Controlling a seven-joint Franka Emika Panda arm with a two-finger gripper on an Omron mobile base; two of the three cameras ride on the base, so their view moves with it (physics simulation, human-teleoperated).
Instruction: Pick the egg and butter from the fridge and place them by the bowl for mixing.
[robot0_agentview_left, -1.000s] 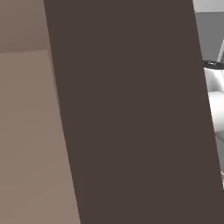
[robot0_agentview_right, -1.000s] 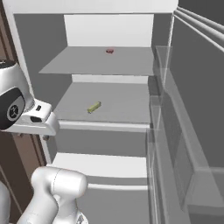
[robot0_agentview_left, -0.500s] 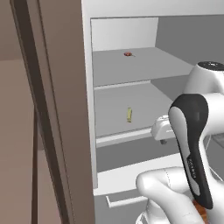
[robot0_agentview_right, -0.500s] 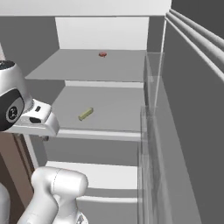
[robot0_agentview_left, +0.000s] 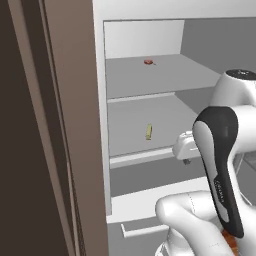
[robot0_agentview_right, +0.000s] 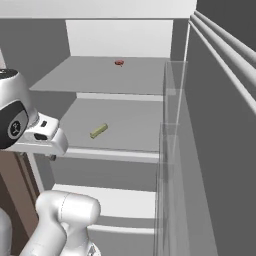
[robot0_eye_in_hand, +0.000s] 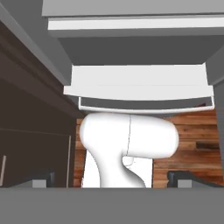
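the tall white and light-grey fridge (robot0_agentview_right: 125, 37) stands open. a small thin pale-yellow stick of butter (robot0_agentview_left: 148, 131) lies on its middle grey shelf (robot0_agentview_right: 135, 125), and a small flat red thing (robot0_agentview_right: 119, 63) rests on the shelf above. the two-finger gripper (robot0_eye_in_hand: 112, 180), jaws spread wide and empty, points down over the bottom drawer (robot0_eye_in_hand: 140, 83).

Glossy white, rounded arm (robot0_agentview_left: 200, 220) links with a dark charcoal band over one joint. Small orange patch of wooden floor low behind the arm, beside that band. Pale boxy hand, dark round joint cap with a white mark.
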